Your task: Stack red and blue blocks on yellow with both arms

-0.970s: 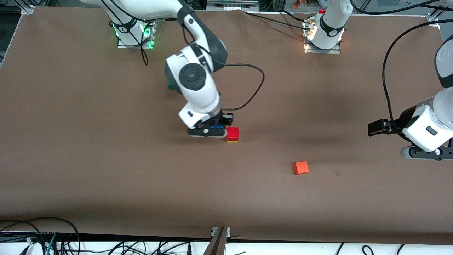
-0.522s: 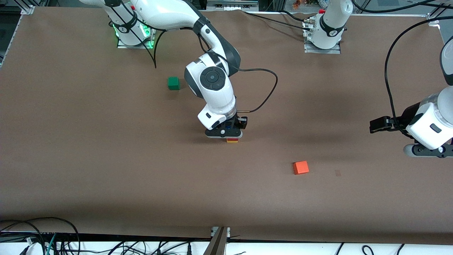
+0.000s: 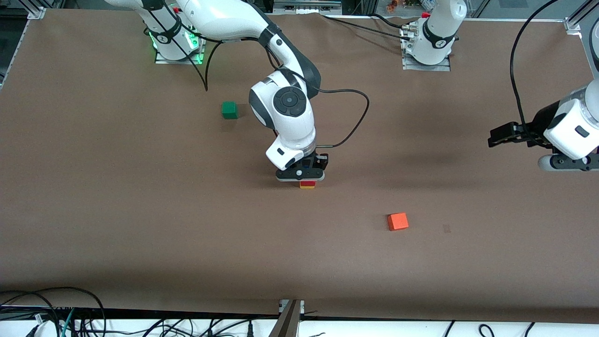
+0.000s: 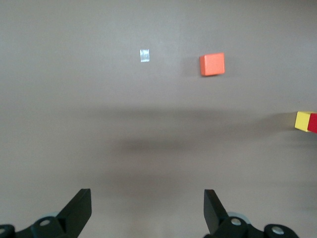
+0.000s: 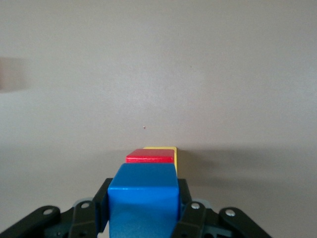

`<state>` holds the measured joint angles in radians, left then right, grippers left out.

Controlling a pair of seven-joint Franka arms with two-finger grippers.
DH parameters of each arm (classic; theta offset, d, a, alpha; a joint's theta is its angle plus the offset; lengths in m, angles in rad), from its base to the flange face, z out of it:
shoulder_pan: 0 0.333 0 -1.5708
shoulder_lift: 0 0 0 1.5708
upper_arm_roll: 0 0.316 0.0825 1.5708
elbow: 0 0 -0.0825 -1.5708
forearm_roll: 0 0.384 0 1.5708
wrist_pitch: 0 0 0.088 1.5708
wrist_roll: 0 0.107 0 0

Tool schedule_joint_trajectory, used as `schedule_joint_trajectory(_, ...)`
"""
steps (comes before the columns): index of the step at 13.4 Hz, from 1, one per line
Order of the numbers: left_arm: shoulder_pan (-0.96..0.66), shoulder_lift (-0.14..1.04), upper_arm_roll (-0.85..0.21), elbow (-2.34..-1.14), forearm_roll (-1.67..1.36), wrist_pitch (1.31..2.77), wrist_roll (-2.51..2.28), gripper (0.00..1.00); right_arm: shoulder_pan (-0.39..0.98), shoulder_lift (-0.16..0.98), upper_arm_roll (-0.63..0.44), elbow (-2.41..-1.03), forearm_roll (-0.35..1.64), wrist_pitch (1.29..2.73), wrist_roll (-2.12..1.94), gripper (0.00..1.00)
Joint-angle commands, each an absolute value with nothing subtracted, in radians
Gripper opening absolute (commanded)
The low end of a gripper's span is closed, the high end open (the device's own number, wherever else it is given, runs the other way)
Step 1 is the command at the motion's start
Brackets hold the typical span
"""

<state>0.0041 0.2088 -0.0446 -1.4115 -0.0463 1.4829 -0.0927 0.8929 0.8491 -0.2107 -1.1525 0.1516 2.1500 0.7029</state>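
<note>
Five cubes in all, one of each colour: blue, red, yellow, orange, green.

Right claw point(image 3: 300, 177) sits directly over the stack near the middle of the counter point(image 3: 117, 196), pinching the blue cube point(image 5: 143, 198) between its two fingers. In the right wrist view the blue cube is above the red cube point(image 5: 150, 156), slightly offset from it; whether the two touch cannot be told. The red cube lies on the yellow cube point(image 5: 171, 151), of which only a thin edge shows. In the front view the claw hides the blue cube; a sliver of red point(image 3: 307, 183) over yellow point(image 3: 307, 187) peeks out below it.

Left claw point(image 4: 147, 210) hangs in the air over the left arm's end of the counter, fingers spread wide with nothing between them; this arm waits. Its wrist view catches the red and yellow pair point(image 4: 307, 121) at the frame edge.

One orange cube point(image 3: 398, 221) rests alone, nearer the front camera than the stack and toward the left arm's end. One green cube point(image 3: 229, 110) rests alone, farther from the camera than the stack and toward the right arm's end. One small pale mark point(image 4: 144, 55) on the counter lies near the orange cube.
</note>
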Motion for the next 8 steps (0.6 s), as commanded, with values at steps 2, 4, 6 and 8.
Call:
schedule_joint_trajectory(2, 0.02, 0.146, -0.035, -1.508, -0.066, 1.51, -0.083, 1.0, 0.907, 0.873, -0.222, -1.115, 0.135, 2.144, 0.724, 0.37)
schedule_joint_trajectory(4, 0.017, 0.153, -0.038, -1.505, -0.064, 1.511, -0.084, 1.0, 0.907, 0.873, -0.222, -1.115, 0.135, 2.145, 0.724, 0.37)
schedule_joint_trajectory(6, 0.017, 0.155, -0.04, -1.505, -0.066, 1.512, -0.084, 1.0, 0.907, 0.873, -0.222, -1.115, 0.135, 2.146, 0.724, 0.37)
schedule_joint_trajectory(8, 0.018, 0.156, -0.035, -1.502, -0.067, 1.513, -0.081, 1.0, 0.907, 0.877, -0.222, -1.115, 0.135, 2.146, 0.726, 0.37)
